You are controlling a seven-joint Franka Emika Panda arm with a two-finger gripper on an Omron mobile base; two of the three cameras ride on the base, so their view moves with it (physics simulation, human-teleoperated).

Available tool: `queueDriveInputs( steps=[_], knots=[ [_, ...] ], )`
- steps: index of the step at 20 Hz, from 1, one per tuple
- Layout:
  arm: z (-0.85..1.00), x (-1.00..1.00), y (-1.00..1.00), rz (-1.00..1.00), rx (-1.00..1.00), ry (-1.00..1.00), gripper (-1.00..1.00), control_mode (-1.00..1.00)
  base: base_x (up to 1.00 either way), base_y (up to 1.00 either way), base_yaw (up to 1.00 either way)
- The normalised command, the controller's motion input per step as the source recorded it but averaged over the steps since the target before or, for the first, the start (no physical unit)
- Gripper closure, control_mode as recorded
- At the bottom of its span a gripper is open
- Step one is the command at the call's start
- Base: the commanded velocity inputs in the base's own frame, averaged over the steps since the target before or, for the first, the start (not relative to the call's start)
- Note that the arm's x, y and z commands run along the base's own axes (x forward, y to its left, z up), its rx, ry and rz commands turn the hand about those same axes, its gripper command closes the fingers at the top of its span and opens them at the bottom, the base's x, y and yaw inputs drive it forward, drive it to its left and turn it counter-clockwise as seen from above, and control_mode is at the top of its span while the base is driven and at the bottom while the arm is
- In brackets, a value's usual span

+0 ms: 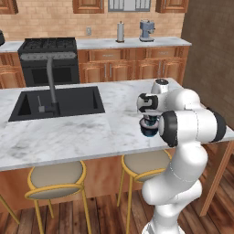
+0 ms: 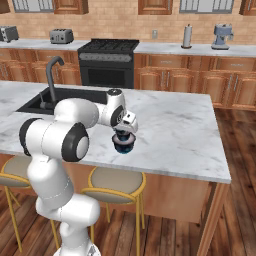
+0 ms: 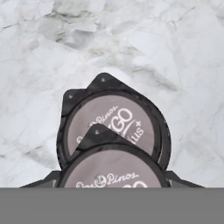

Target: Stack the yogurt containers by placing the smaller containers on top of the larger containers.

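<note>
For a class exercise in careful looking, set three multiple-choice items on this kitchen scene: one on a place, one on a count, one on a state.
1. Where is the gripper working?
A. Inside the sink
B. Over the marble island counter, near its stool-side edge
C. On the stove

2. How many round yogurt lids does the hand view show?
A. One
B. Three
C. Four

3. How does the nearer container sit?
A. Upright between the finger tips, lid up
B. Tipped on its side
C. Upside down in the sink

Answers:
1 B: the gripper hangs over the island counter, close to the edge above the stools.
2 B: the nearer container overlaps the farther container, and a third lid shows partly beneath the farther one.
3 A: its printed lid faces the camera, with a dark finger tip on each side.
</note>
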Motion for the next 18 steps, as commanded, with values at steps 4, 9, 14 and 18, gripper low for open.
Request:
queueDriveInputs(
  steps=[4,9,14,18],
  knots=[
    [-0.03,0.0,0.0,0.02,0.0,0.0,1.0,-1.0,0.0,0.0,0.0],
    [-0.01,0.0,0.0,0.02,0.0,0.0,1.0,-1.0,0.0,0.0,0.0],
    [0.0,0.02,0.0,0.02,0.0,0.0,1.0,-1.0,0.0,0.0,0.0],
    [0.0,0.04,-0.05,0.02,0.0,0.0,1.0,-1.0,0.0,0.0,0.0]
  ],
)
